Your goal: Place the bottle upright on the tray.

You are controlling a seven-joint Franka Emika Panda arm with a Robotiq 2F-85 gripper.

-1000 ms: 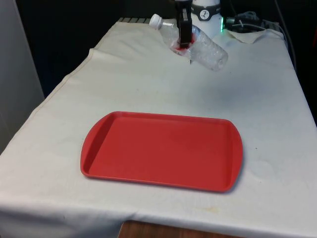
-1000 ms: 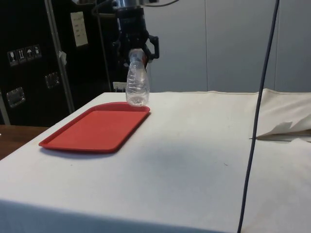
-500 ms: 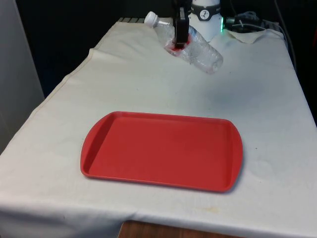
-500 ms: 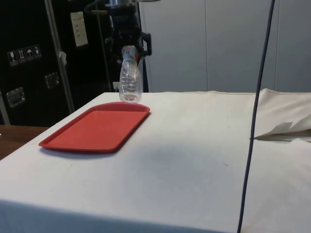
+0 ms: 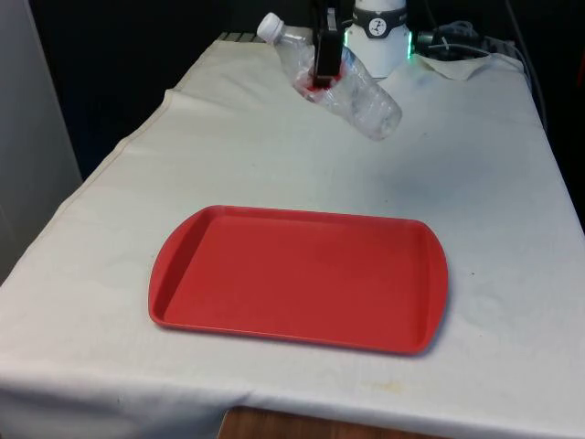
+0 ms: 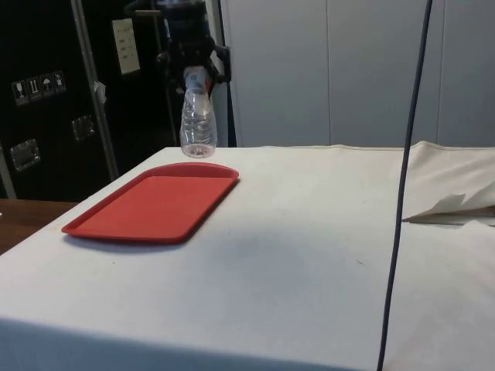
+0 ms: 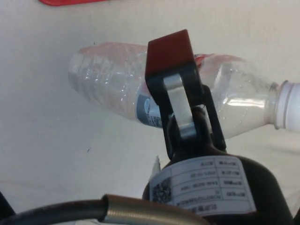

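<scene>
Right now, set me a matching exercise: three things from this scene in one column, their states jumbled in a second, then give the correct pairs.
Column one:
1. bottle
2. tray
3. gripper

Column two:
A. lies flat on the white cloth with nothing on it
B. shut around a clear plastic body
C. held tilted in the air, white cap toward the front view's left

Pairs: 1-C, 2-A, 3-B.
</scene>
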